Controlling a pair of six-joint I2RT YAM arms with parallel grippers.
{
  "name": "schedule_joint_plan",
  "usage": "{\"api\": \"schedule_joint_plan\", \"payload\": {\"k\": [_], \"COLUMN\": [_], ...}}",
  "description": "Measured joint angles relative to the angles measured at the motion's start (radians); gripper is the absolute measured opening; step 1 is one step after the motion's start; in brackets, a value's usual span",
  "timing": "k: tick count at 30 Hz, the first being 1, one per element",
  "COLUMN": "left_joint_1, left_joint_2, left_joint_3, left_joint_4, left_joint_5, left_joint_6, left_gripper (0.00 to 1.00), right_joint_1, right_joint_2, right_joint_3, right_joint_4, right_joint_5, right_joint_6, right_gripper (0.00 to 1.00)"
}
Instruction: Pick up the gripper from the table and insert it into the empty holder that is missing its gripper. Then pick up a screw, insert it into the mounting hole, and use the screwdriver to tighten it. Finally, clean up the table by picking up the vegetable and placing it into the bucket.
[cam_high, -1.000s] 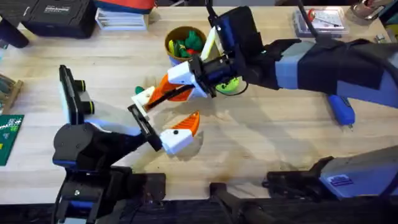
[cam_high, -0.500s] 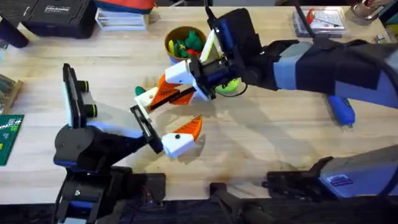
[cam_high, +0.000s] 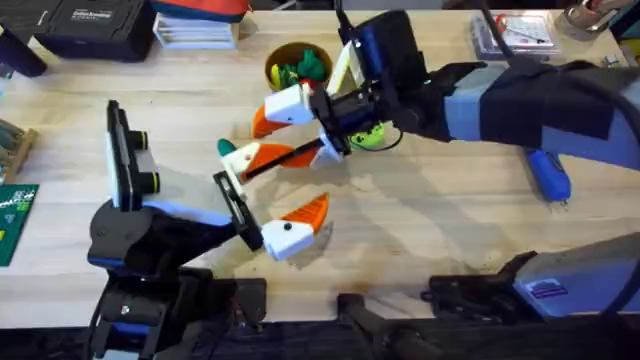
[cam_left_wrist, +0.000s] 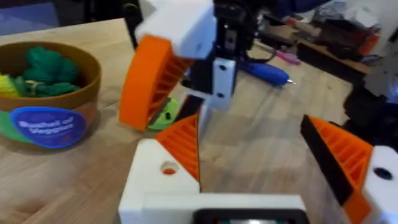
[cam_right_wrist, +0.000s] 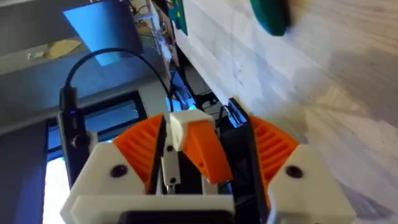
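Observation:
My left gripper (cam_high: 312, 180) is open wide, with white fingers and orange ribbed pads. Its far finger, the white-and-orange gripper piece (cam_high: 258, 157), sits on the black holder rail (cam_high: 230, 195); a small hole (cam_left_wrist: 168, 168) shows in its white base. My right gripper (cam_high: 290, 135) reaches in from the right and stands open around that piece's tip (cam_right_wrist: 194, 142), a gap showing on one side. The dark green vegetable (cam_high: 226, 147) lies on the table beside the piece. Toy vegetables fill the bucket (cam_high: 297, 65) just behind. At the right lies the blue screwdriver (cam_high: 548, 175).
A lime-green disc (cam_high: 370, 135) lies under the right wrist. A black case (cam_high: 90, 25) and a clear plastic box (cam_high: 515, 35) stand along the far edge. A green board (cam_high: 12, 215) is at the left edge.
The right gripper's fingers have spread, the far one lifting off the gripper piece toward the bucket. The left arm has turned a little, its near finger shifting toward the front edge.

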Motion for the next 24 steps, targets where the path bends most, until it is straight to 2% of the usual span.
{"api": "schedule_joint_plan", "payload": {"k": [6,9,10,16,20,24], "left_joint_1": [-0.01,-0.01,-0.01,-0.01,-0.01,-0.01], "left_joint_2": [0.0,0.0,0.0,0.0,0.0,0.0], "left_joint_3": [0.0,0.0,0.0,0.0,0.0,0.0], "left_joint_4": [-0.004,-0.004,-0.004,-0.004,-0.004,-0.004], "left_joint_5": [0.032,0.034,0.035,0.038,0.038,0.038], "left_joint_6": [0.0,0.0,0.0,0.0,0.0,0.0], "left_gripper": [0.971,0.969,0.969,0.969,0.969,0.97], "right_joint_1": [-0.016,-0.025,-0.031,-0.071,-0.089,-0.1], "right_joint_2": [-0.002,-0.007,-0.007,-0.01,-0.053,-0.157], "right_joint_3": [0.0,0.0,0.0,0.0,0.0,0.001], "right_joint_4": [0.024,0.042,0.046,0.044,0.019,-0.111], "right_joint_5": [-0.016,-0.017,-0.016,0.045,0.158,0.307], "right_joint_6": [0.001,-0.001,-0.003,-0.044,-0.119,-0.251], "right_gripper": [0.814,0.971,0.988,0.995,0.994,0.994]}}
